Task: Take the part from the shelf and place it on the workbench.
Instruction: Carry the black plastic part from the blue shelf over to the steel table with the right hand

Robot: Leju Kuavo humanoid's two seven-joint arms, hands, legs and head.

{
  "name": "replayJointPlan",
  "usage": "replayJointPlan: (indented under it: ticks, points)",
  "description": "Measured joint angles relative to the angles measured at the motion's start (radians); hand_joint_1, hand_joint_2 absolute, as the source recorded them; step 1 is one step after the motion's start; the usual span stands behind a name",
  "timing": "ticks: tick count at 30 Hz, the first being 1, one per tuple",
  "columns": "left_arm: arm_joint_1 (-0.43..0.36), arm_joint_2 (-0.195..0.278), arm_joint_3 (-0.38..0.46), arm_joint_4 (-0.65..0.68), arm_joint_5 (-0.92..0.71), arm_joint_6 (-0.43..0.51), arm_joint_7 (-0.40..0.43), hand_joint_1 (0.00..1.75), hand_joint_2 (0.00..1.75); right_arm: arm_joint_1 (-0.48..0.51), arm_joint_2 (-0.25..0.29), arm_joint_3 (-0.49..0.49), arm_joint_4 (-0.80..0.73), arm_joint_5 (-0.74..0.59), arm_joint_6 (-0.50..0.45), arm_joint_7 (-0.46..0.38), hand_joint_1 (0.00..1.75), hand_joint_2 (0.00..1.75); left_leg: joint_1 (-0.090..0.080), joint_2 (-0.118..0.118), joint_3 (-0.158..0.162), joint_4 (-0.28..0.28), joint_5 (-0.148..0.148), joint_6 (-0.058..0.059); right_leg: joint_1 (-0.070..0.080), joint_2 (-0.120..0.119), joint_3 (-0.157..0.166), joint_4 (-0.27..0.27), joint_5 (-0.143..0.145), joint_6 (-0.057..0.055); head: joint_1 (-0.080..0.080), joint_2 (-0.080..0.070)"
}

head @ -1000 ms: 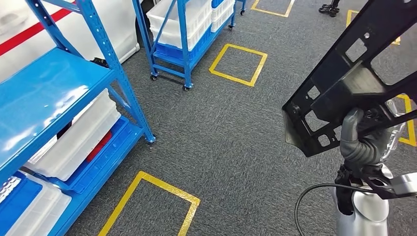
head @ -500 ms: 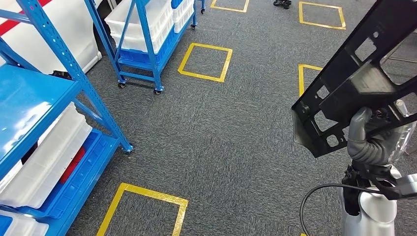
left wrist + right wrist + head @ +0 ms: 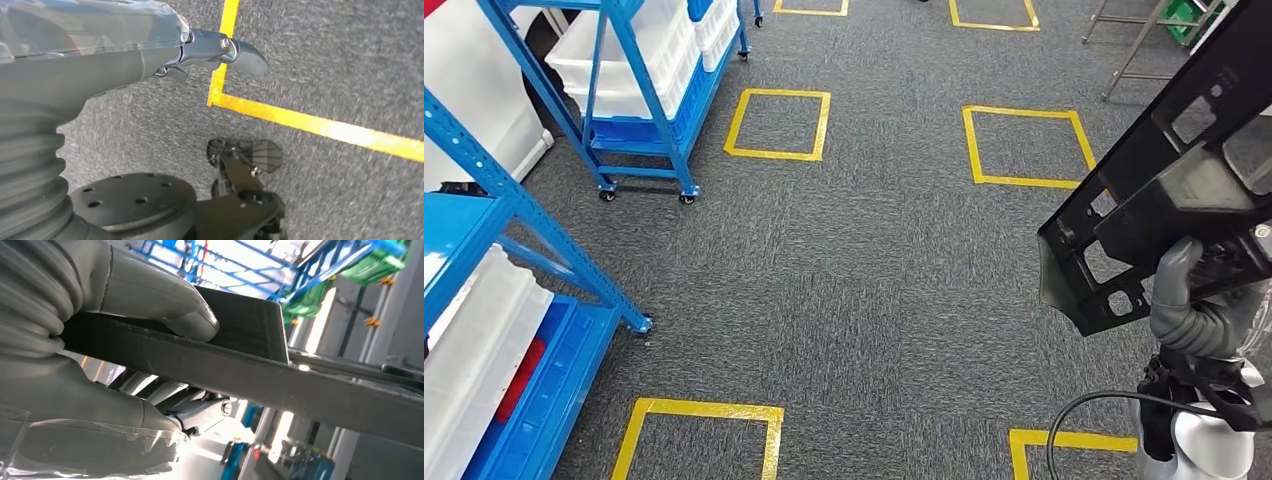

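Note:
The part [image 3: 1164, 190] is a large black plastic panel with cut-out windows, held tilted and raised at the right of the head view. My right hand [image 3: 1194, 305] grips its lower edge, the grey thumb pressed on the face of the part. In the right wrist view the thumb [image 3: 150, 295] lies on the part [image 3: 300, 385] and darker fingers sit under it. My left hand [image 3: 125, 55] hangs over the grey carpet with a finger stretched out and nothing in it. The blue shelf [image 3: 484, 215] stands at the left edge.
White bins [image 3: 469, 340] fill the shelf's lower levels. A wheeled blue rack [image 3: 639, 100] with white bins stands at the back left. Yellow squares [image 3: 779, 122] [image 3: 1024, 145] mark the grey carpet. Metal frame legs [image 3: 1139, 40] stand at the top right.
The whole picture has shifted left: the camera has turned away from the shelf. The part stays in my right hand, a little lower and further right in the picture.

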Motion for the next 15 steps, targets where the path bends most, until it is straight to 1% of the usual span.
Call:
replayJointPlan:
  ticks: [1, 2, 3, 4, 5, 6, 7, 8, 9, 10, 11, 12, 13, 14, 15]
  points:
    - [0.000, 0.001, 0.000, 0.000, -0.001, 0.000, 0.000, 0.00, 1.75, 0.007, 0.001, -0.004, -0.005, 0.000, 0.000, -0.003, 1.75, 1.75, 0.001, -0.013, -0.002, 0.011, -0.011, -0.005, -0.004, 0.012, 0.002, -0.005, 0.004, -0.004, 0.000, 0.000]
    - [0.001, 0.002, 0.000, 0.000, -0.002, 0.000, 0.000, 0.00, 1.75, 0.011, 0.001, -0.006, -0.009, 0.001, 0.001, -0.005, 1.75, 1.75, 0.003, -0.037, -0.013, 0.042, -0.033, -0.010, -0.009, 0.023, 0.004, -0.011, 0.007, -0.008, 0.000, 0.000]
    - [0.002, 0.003, 0.000, 0.000, -0.003, 0.000, 0.000, 0.00, 1.75, 0.014, 0.003, -0.006, -0.012, 0.002, 0.002, -0.007, 1.75, 1.75, 0.006, -0.068, -0.033, 0.092, -0.063, -0.015, -0.013, 0.034, 0.005, -0.014, 0.010, -0.012, 0.000, 0.000]
    - [0.003, 0.004, 0.000, 0.000, -0.004, 0.000, 0.000, 0.00, 1.75, 0.015, 0.005, -0.007, -0.014, 0.003, 0.004, -0.008, 1.75, 1.75, 0.009, -0.094, -0.064, 0.159, -0.097, -0.018, -0.013, 0.047, 0.004, -0.014, 0.012, -0.014, 0.000, 0.000]
    - [0.005, 0.004, 0.000, 0.000, -0.004, 0.000, 0.001, 0.00, 1.75, 0.015, 0.007, -0.006, -0.014, 0.005, 0.006, -0.008, 1.75, 1.75, 0.011, -0.108, -0.096, 0.229, -0.125, -0.021, -0.013, 0.060, 0.003, -0.014, 0.013, -0.015, 0.000, 0.000]
    - [0.006, 0.005, 0.000, 0.000, -0.004, 0.001, 0.002, 0.00, 1.75, 0.017, 0.009, -0.006, -0.014, 0.007, 0.008, -0.007, 1.75, 1.75, 0.013, -0.113, -0.120, 0.278, -0.138, -0.024, -0.014, 0.074, 0.002, -0.013, 0.013, -0.015, 0.000, 0.000]
    - [0.006, 0.006, 0.000, 0.000, -0.005, 0.002, 0.004, 0.00, 1.75, 0.017, 0.010, -0.007, -0.014, 0.010, 0.009, -0.007, 1.75, 1.75, 0.015, -0.114, -0.130, 0.294, -0.131, -0.026, -0.014, 0.089, 0.001, -0.011, 0.014, -0.015, 0.000, 0.000]
    - [0.006, 0.007, 0.000, 0.000, -0.006, 0.002, 0.005, 0.00, 1.75, 0.018, 0.011, -0.007, -0.014, 0.013, 0.010, -0.006, 1.75, 1.75, 0.018, -0.116, -0.120, 0.267, -0.104, -0.027, -0.015, 0.104, 0.002, -0.009, 0.014, -0.013, 0.000, 0.000]
    - [0.006, 0.007, 0.000, 0.000, -0.008, 0.002, 0.005, 0.00, 1.75, 0.018, 0.012, -0.008, -0.014, 0.015, 0.010, -0.005, 1.75, 1.75, 0.021, -0.125, -0.092, 0.204, -0.062, -0.028, -0.016, 0.119, 0.002, -0.006, 0.013, -0.011, 0.000, 0.000]
    - [0.005, 0.008, 0.000, 0.000, -0.010, 0.001, 0.006, 0.00, 1.75, 0.019, 0.013, -0.011, -0.014, 0.016, 0.009, -0.005, 1.75, 1.75, 0.026, -0.149, -0.061, 0.133, -0.028, -0.028, -0.017, 0.132, 0.000, -0.002, 0.012, -0.007, 0.000, 0.000]
    - [0.005, 0.009, -0.001, 0.000, -0.013, -0.001, 0.005, 0.00, 1.75, 0.020, 0.013, -0.014, -0.015, 0.017, 0.009, -0.004, 1.75, 1.75, 0.030, -0.175, -0.036, 0.071, -0.004, -0.028, -0.017, 0.144, -0.004, 0.004, 0.011, -0.002, 0.000, 0.000]
    - [0.005, 0.009, -0.001, 0.000, -0.015, -0.004, 0.004, 0.00, 1.75, 0.022, 0.014, -0.017, -0.017, 0.017, 0.009, -0.004, 1.75, 1.75, 0.032, -0.197, -0.021, 0.033, 0.007, -0.026, -0.018, 0.156, -0.010, 0.008, 0.012, 0.005, 0.000, 0.000]
    - [0.004, 0.009, -0.001, 0.000, -0.018, -0.006, 0.002, 0.00, 1.75, 0.026, 0.014, -0.021, -0.018, 0.017, 0.010, -0.004, 1.75, 1.75, 0.031, -0.210, -0.017, 0.020, 0.006, -0.022, -0.020, 0.166, -0.017, 0.011, 0.014, 0.013, 0.000, 0.000]
    - [0.003, 0.010, -0.002, 0.000, -0.021, -0.006, -0.003, 0.00, 1.75, 0.030, 0.014, -0.025, -0.019, 0.017, 0.010, -0.004, 1.75, 1.75, 0.028, -0.203, -0.017, 0.016, 0.008, -0.017, -0.023, 0.178, -0.022, 0.011, 0.018, 0.022, 0.000, 0.000]
    - [0.001, 0.010, -0.003, 0.000, -0.025, -0.003, -0.009, 0.00, 1.75, 0.036, 0.014, -0.029, -0.019, 0.016, 0.011, -0.004, 1.75, 1.75, 0.027, -0.190, -0.017, 0.013, 0.012, -0.009, -0.026, 0.184, -0.026, 0.010, 0.020, 0.029, 0.000, 0.000]
